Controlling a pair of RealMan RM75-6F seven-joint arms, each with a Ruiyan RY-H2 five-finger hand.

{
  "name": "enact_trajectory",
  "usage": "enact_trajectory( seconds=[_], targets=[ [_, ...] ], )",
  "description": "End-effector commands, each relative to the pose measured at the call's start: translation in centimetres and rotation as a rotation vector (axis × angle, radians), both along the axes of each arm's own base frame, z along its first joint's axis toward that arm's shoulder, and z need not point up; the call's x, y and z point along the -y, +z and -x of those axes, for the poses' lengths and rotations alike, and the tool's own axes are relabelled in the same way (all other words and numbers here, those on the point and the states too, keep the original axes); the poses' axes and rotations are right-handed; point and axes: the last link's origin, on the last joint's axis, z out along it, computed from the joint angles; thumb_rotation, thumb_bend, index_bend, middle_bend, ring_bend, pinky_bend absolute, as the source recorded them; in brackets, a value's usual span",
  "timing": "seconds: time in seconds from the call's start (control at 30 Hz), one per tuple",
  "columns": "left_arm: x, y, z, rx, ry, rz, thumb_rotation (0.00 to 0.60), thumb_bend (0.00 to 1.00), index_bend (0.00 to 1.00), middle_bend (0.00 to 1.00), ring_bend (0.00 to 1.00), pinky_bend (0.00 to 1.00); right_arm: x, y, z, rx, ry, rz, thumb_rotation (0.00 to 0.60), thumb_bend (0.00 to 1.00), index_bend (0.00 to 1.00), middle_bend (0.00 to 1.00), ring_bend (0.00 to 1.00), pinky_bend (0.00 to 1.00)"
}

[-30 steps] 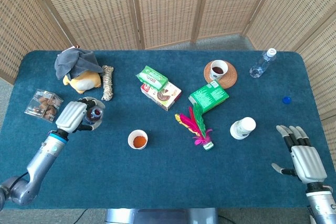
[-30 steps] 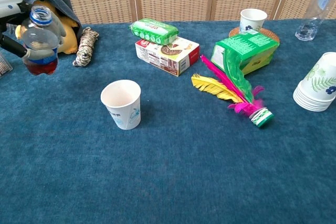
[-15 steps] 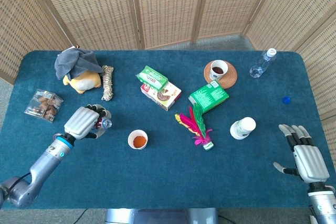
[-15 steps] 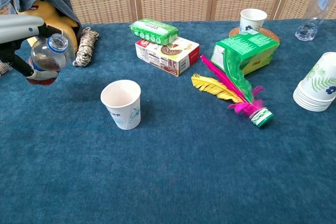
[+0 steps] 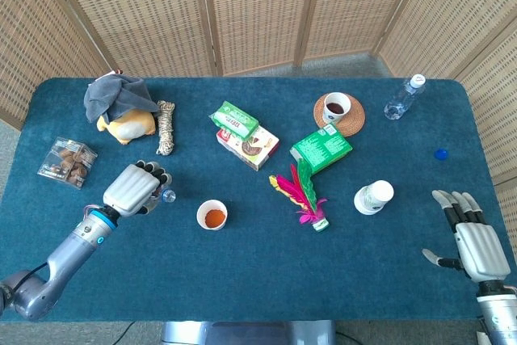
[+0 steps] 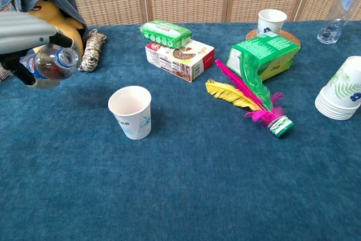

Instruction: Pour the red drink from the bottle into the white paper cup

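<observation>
The left hand [image 6: 22, 26] grips the clear plastic bottle of red drink [image 6: 49, 64], now tipped nearly level, mouth toward the white paper cup [image 6: 131, 112] but left of it; pouring looks imminent; the right hand [image 5: 472, 240] rests spread, holding nothing.

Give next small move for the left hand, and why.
Probably shift the left hand rightward, toward the white paper cup: the clear plastic bottle is already tilted with its open neck aimed that way, but the mouth sits well short of the cup rim.
</observation>
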Motion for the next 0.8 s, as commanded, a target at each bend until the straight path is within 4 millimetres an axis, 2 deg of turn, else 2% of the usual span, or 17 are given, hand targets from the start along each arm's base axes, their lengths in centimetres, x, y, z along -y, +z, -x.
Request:
enact_trajectory(
  seconds=[0.03, 0.27, 0.47, 0.8],
  targets=[
    [0.1, -0.5, -0.7, -0.047, -0.021, 0.007, 0.6, 0.43, 0.52, 0.42, 0.29, 0.43, 0.0, 0.3, 0.1, 0.007, -0.003, 0.01, 0.6, 0.0, 0.0, 0.0, 0.0, 0.0],
    [0.1, -1.8, -2.0, -0.11, -0.057, 0.005, 0.6, 0.43, 0.52, 0.43, 0.29, 0.43, -0.1, 0.8, 0.2, 0.026, -0.001, 0.021, 0.6, 0.0, 0.0, 0.0, 0.0, 0.0],
    [0.1, -1.9, -3.7, -0.137, -0.083, -0.022, 0.6, 0.43, 0.52, 0.42, 0.29, 0.43, -0.2, 0.8, 0.0, 0.031, 0.014, 0.015, 0.6, 0.0, 0.0, 0.0, 0.0, 0.0],
    [0.0, -1.9, -4.7, -0.195, -0.103, -0.035, 0.6, 0.44, 0.52, 0.42, 0.29, 0.42, -0.3, 0.7, -0.1, 0.031, 0.021, 0.009, 0.6, 0.0, 0.0, 0.0, 0.0, 0.0]
  ],
)
